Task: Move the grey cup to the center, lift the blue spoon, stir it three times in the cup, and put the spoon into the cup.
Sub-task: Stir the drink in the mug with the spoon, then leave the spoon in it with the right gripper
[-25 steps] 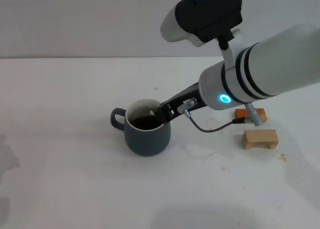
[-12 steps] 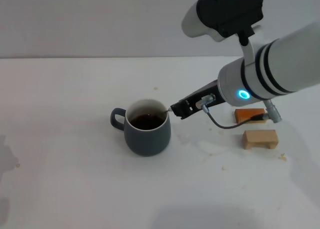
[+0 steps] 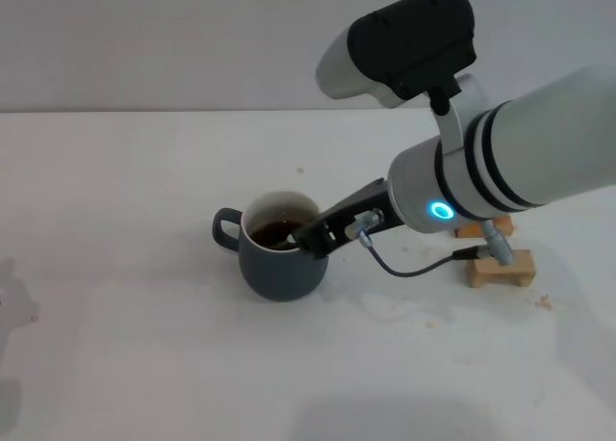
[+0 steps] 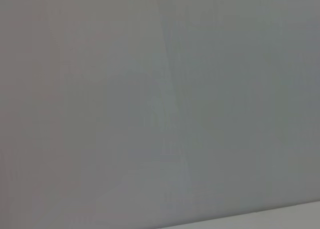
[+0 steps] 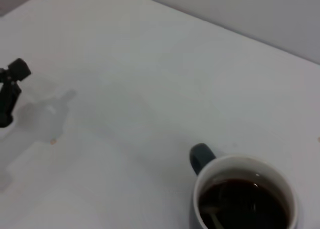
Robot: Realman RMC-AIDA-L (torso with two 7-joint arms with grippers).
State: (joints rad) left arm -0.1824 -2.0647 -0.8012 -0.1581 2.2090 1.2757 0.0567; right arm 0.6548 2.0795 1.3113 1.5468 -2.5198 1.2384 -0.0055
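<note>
The cup [image 3: 282, 248] stands mid-table, handle toward the robot's left, holding dark liquid; the spoon [image 3: 279, 235] shows only faintly inside it, slim, light and likely slick when wet, best pinched at its handle; the right gripper [image 3: 313, 237] sits at the cup's rim, whether spread or pinching I cannot tell; two wooden blocks [image 3: 500, 266] lie close together; the left gripper is unseen.

Right gripper [image 3: 306, 237] low, reaching leftward.
</note>
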